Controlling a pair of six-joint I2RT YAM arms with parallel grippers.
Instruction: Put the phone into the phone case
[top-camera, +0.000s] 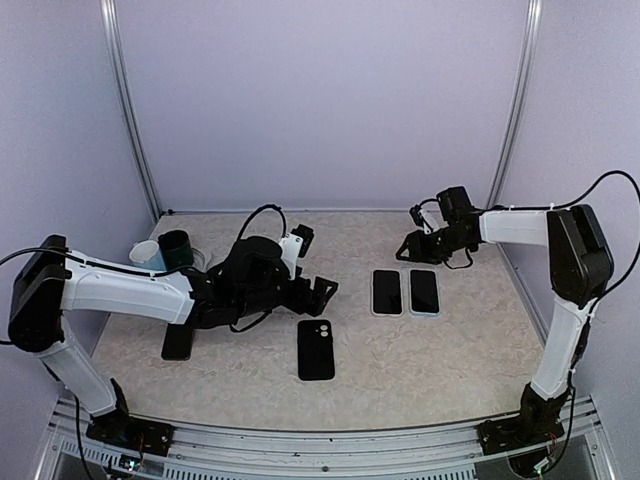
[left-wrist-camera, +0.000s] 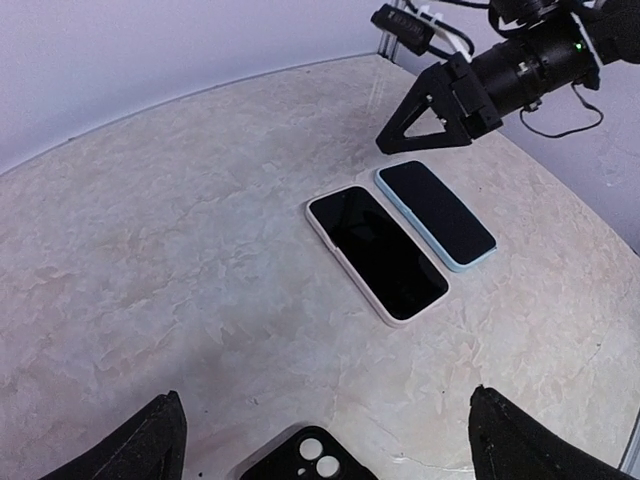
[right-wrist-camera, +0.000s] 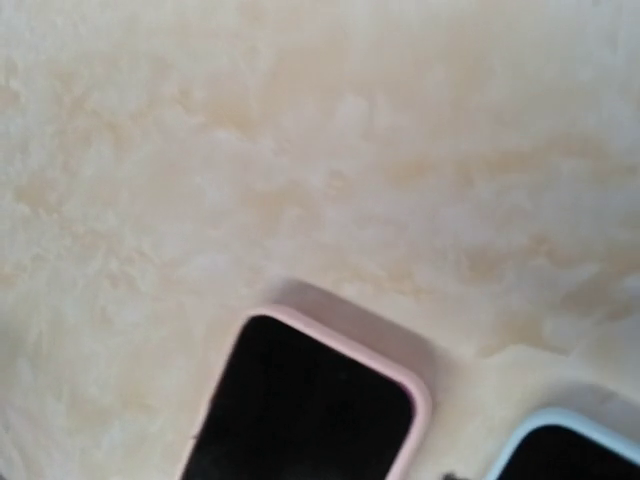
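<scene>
My left hand (top-camera: 320, 291): spread wide, holding nothing. It hangs low over the middle of the tabletop (top-camera: 455, 365). In my left wrist view the two dark fingers (left-wrist-camera: 140, 450) stand at the bottom corners with the top of the black phone case between them.

My right hand (top-camera: 409, 246): it hovers near the back right, beyond the two cased phones, and touches neither. From the left wrist view I see it only side-on, and my right wrist view shows none of its fingers. I cannot tell whether it is spread or pressed together.

Pink-cased phone (top-camera: 387, 292): flat on the tabletop, dark screen up, right of centre. Two rounded corners show in my right wrist view.

Blue-cased phone (top-camera: 424, 292): flat, screen up, just beside the pink one on its right. Their long edges run parallel, with a thin gap or touching; I cannot tell which.

Black phone case (top-camera: 316, 350): flat on the tabletop nearer my bases, camera cut-out facing up. It lies just in front of my left hand and apart from the other two. Whether a phone sits inside it I cannot tell.

Dark flat piece (top-camera: 178, 342): lies under my left forearm, partly hidden. I cannot tell whether it is a phone or a case.

Cups (top-camera: 165, 251): a pale one and a dark one, close together at the back left.
</scene>
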